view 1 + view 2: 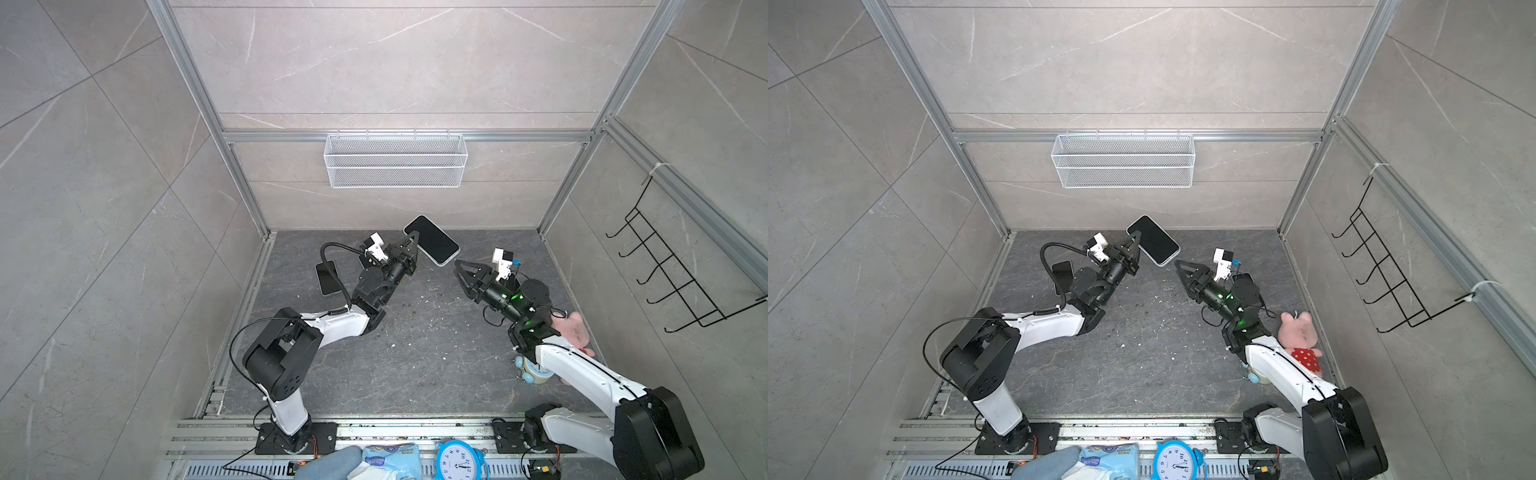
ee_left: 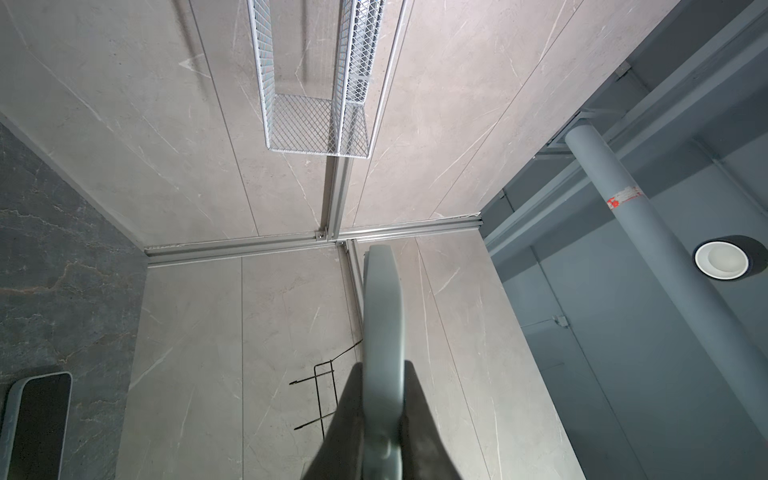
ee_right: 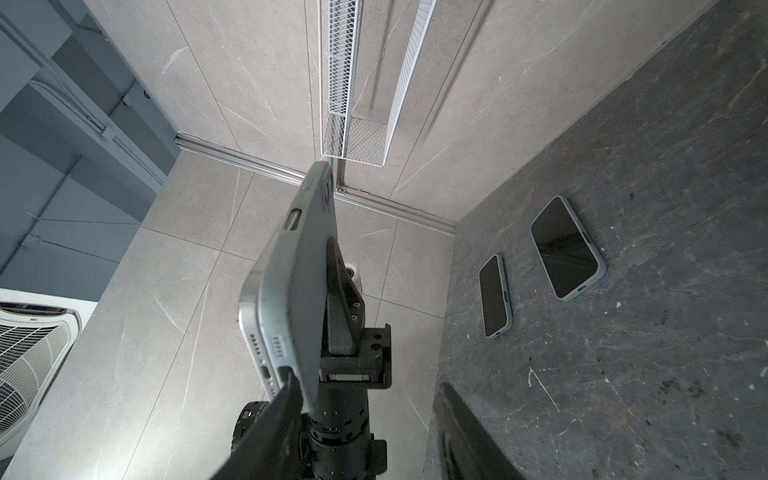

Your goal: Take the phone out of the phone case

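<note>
Reaching up from the lower right in both top views, the right jaws are standing apart and gripping nothing. In the right wrist view one fingertip (image 3: 286, 390) appears to be touching the lip of the case (image 3: 299, 249) at its bottom end, where the silver edge of the phone (image 3: 249, 316) is showing beside the case as if partly freed.

Just past those jaws, the phone (image 1: 432, 240) is hanging in the air above the bench (image 1: 415, 353), screen up. Its long axis is running from upper left to lower right, with the lower end pointing at the right jaws. That makes the right arm the nearer one for peeling.

On the phone's left long edge, the left jaws are clenching the case edge (image 2: 382, 332).

Farther left, a spare phone (image 1: 326, 277) is lying flat on the bench. Beyond everything, a wire basket (image 1: 395, 160) is hanging on the back wall.
</note>
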Robot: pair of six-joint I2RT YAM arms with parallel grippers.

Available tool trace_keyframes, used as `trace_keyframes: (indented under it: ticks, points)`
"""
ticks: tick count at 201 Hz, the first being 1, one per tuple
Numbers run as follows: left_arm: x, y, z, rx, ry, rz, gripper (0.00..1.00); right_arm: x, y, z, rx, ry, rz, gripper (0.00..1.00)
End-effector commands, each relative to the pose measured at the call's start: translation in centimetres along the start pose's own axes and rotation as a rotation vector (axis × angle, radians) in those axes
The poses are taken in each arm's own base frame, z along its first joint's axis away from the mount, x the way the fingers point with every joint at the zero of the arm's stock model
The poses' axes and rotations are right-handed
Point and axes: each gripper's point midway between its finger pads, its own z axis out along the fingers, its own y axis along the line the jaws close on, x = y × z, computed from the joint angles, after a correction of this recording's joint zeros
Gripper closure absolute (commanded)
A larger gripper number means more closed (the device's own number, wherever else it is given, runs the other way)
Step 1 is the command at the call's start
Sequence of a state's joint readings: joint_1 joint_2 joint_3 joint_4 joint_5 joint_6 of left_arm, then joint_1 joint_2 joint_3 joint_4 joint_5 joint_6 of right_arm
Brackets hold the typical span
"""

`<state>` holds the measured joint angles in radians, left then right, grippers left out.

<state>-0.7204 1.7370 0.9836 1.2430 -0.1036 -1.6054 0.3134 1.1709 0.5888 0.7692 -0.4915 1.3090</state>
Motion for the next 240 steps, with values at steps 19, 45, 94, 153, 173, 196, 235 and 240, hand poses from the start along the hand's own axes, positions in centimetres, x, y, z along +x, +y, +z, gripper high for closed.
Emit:
trace_keyframes:
  ticks: [19,45,94,153,173,196,235,240]
  points:
    - [0.4,-5.2,0.1,0.178,-0.003,-0.038,1.00,0.3,1.6,0.1,-0.059,0.013,-0.020,0.46]
    - [0.4,-5.1,0.1,0.176,-0.003,-0.036,1.00,0.4,2.0,0.1,-0.065,0.017,-0.026,0.46]
    - [0.6,-4.9,0.1,0.172,-0.002,-0.036,1.00,0.3,1.9,0.5,-0.072,0.017,-0.021,0.46]
    - [0.6,-4.4,0.1,0.164,-0.003,-0.034,1.00,0.4,2.3,0.5,-0.086,0.018,-0.024,0.46]
    - [0.5,-4.1,0.0,0.158,-0.010,-0.036,1.00,0.5,2.5,0.3,-0.091,0.020,-0.025,0.46]
    - [0.3,-3.8,-0.1,0.152,-0.019,-0.037,1.00,0.7,2.5,0.1,-0.092,0.019,-0.023,0.46]
    - [0.1,-3.5,-0.4,0.147,-0.027,-0.036,1.00,1.0,2.8,0.0,-0.101,0.021,-0.023,0.46]
    - [0.1,-3.5,-0.4,0.147,-0.027,-0.036,1.00,1.1,3.0,0.0,-0.103,0.024,-0.024,0.46]
